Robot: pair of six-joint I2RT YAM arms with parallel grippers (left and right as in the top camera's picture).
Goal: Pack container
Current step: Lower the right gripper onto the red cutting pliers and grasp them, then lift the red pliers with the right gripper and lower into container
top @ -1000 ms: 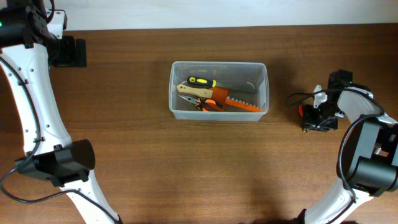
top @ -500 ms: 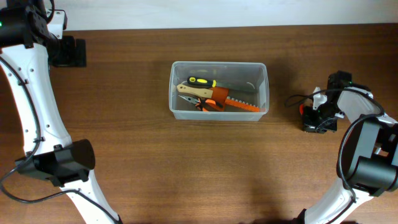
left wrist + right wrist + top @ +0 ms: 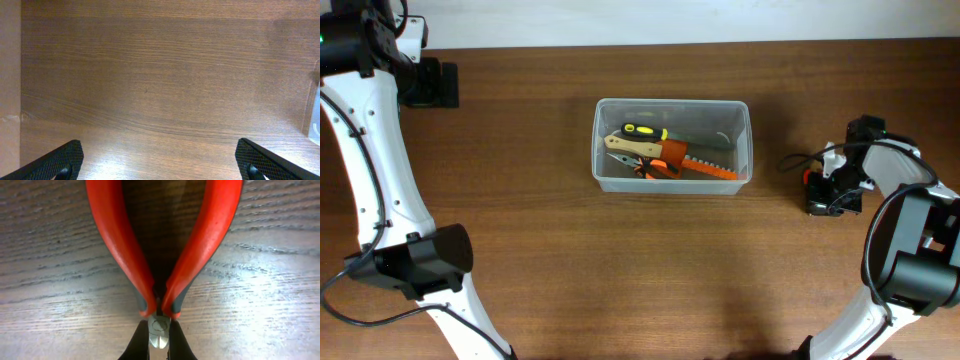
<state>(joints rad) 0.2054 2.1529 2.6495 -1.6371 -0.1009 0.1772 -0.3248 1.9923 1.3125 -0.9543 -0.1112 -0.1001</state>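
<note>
The wooden bench carries everything. The left arm reaches along its far left edge, and its fingers stand wide apart over bare wood with nothing between them. The container sits at the middle of the bench toward the far side, well apart from both arms. In it lie an orange toothed tool, a tan-handled tool and a yellow-and-black handle, all heaped together. Nothing stands between the container and either arm.

At the right, the right gripper is down at the bench over red-handled pliers. The pliers fill the wrist view, lying flat on the wood with their handles spread. The right fingers are closed on them. A black cable loops just beside them.

Since a second ago the right gripper has edged only slightly nearer the front. The container and its contents have not moved.
</note>
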